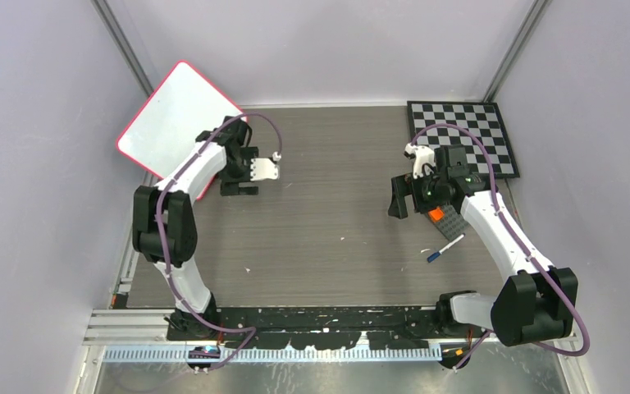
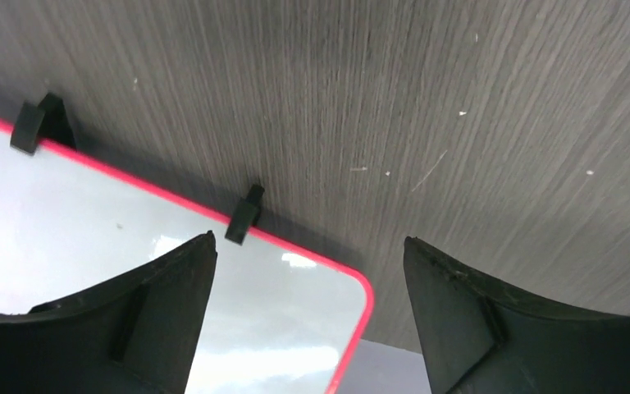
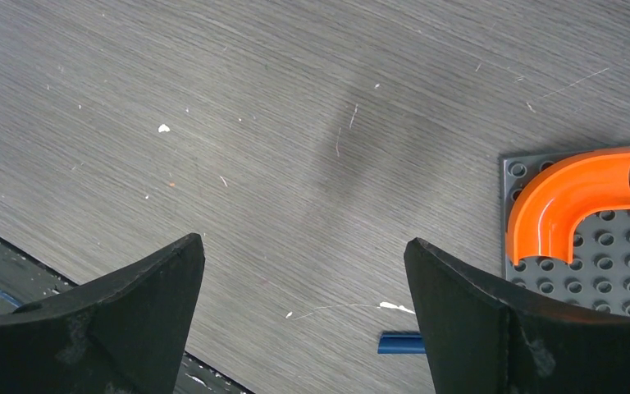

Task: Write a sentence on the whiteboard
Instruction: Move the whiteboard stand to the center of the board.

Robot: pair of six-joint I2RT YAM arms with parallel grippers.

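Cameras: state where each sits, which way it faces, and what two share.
Top external: above and behind the bases, looking down on the table; both arms show.
Left wrist: on the left arm, facing down at the whiteboard corner; open left fingers show.
Right wrist: on the right arm, facing down at an orange piece; open right fingers show.
Top and left wrist share the whiteboard.

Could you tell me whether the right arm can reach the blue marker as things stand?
Probably yes: the marker lies uncovered on the table close by the right gripper, which is open and empty.
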